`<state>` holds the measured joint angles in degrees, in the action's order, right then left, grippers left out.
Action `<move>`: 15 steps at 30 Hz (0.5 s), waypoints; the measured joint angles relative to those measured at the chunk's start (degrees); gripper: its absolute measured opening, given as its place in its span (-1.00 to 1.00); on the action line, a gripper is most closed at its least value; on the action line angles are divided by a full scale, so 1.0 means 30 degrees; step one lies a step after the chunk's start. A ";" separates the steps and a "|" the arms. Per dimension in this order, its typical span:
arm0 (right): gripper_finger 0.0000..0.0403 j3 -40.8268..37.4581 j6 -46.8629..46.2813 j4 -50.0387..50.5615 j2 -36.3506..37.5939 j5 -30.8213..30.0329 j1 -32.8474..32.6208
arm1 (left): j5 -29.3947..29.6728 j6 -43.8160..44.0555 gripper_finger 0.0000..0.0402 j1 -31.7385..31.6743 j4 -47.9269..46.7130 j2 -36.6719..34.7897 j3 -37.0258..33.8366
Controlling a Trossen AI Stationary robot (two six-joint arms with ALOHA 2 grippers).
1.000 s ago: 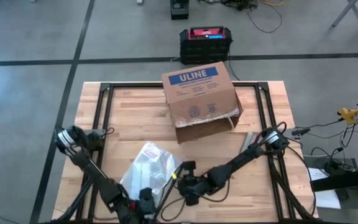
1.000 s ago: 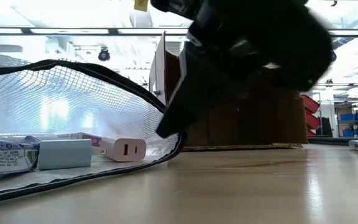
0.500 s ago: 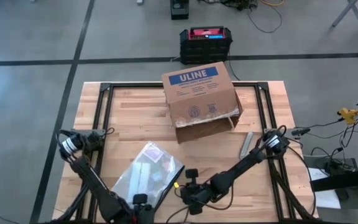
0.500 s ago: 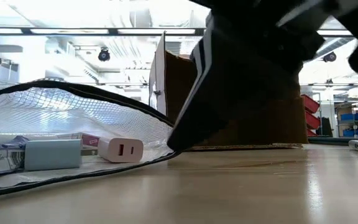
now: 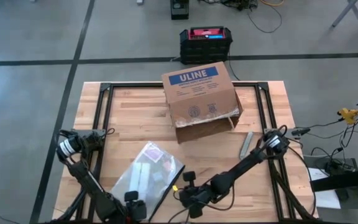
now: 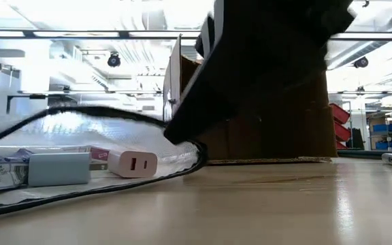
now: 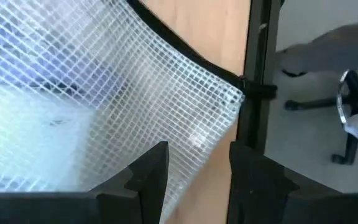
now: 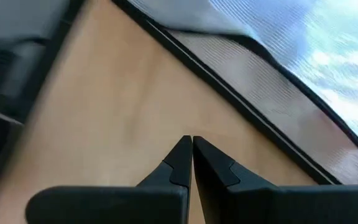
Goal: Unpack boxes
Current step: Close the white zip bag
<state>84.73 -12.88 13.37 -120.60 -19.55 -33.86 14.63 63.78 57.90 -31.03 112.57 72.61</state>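
The brown ULINE box (image 5: 201, 96) stands at the table's far middle, its torn open flap (image 5: 205, 127) facing the near side; in the low view it rises behind the arm (image 6: 284, 133). A clear mesh bag (image 5: 148, 176) with a black rim lies at the near middle, holding a white charger (image 6: 135, 163) and small packets. My left gripper (image 7: 197, 171) hangs open over the bag's near left corner (image 7: 232, 102), tilted steeply down. My right gripper (image 8: 192, 149) is shut just beside the bag's right rim (image 8: 229, 93). My left gripper's open fingers (image 7: 154, 177) stand on either side of the bag's edge near its corner; whether they touch the mesh, I cannot tell. My right gripper's shut tips (image 6: 175, 133) show right at the bag's black rim (image 6: 194, 151) in the low view; touching or just apart, I cannot tell.
A black-and-red case (image 5: 206, 40) sits on the floor beyond the far edge. A flat grey strip (image 5: 247, 144) lies on the table at the right. Black frame rails (image 5: 101, 118) run along the table's left, right and far sides. Bare wood lies between bag and box.
The bag's raised, arched top has sunk and now lies much lower over its contents. My left gripper has shifted toward the table's near left corner and tipped more steeply downward. My right gripper has edged slightly toward the near edge, staying shut.
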 joint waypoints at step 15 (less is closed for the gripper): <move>-1.00 0.1348 0.0754 -0.2606 -0.0084 0.0598 0.0419 | 0.2567 -0.3579 -0.22 -0.2316 0.1686 -0.0666 -0.2644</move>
<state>88.77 -10.62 5.55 -120.85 -17.76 -32.60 22.33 53.05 50.96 -25.97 110.58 64.68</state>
